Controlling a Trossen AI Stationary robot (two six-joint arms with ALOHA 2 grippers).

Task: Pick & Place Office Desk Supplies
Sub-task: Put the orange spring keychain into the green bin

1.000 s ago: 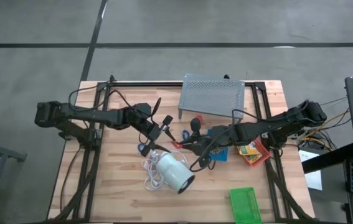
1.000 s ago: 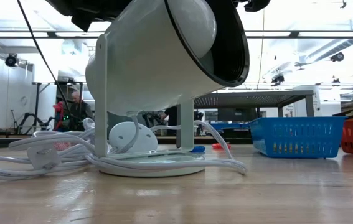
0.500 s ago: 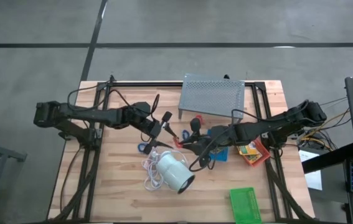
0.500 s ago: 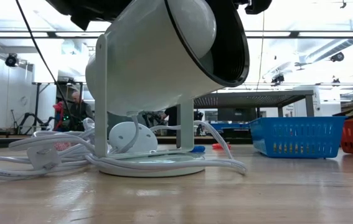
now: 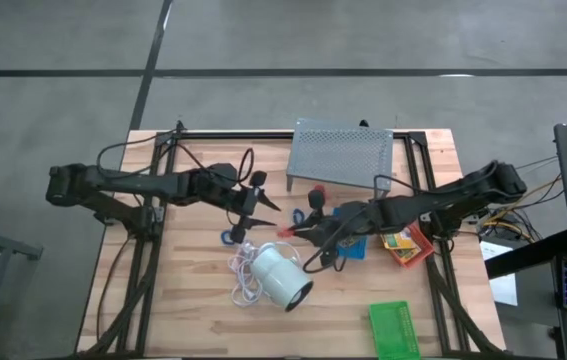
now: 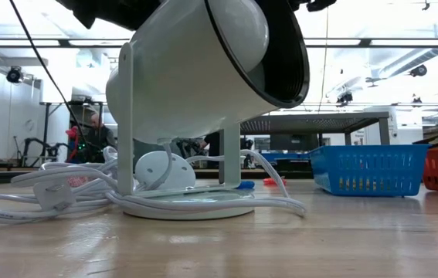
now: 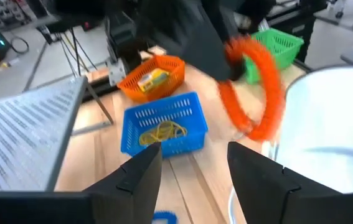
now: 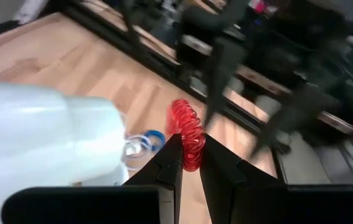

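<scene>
Right tool (image 8: 187, 163) pinches a red coiled plastic loop (image 8: 187, 134); left tool (image 7: 192, 163), fingers spread, faces it above the desk (image 5: 193, 300).

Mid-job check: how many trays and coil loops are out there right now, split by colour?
Blue tray: 1
Red tray: 1
Green tray: 1
Red loop: 2
Blue loop: 2
Total: 7
</scene>
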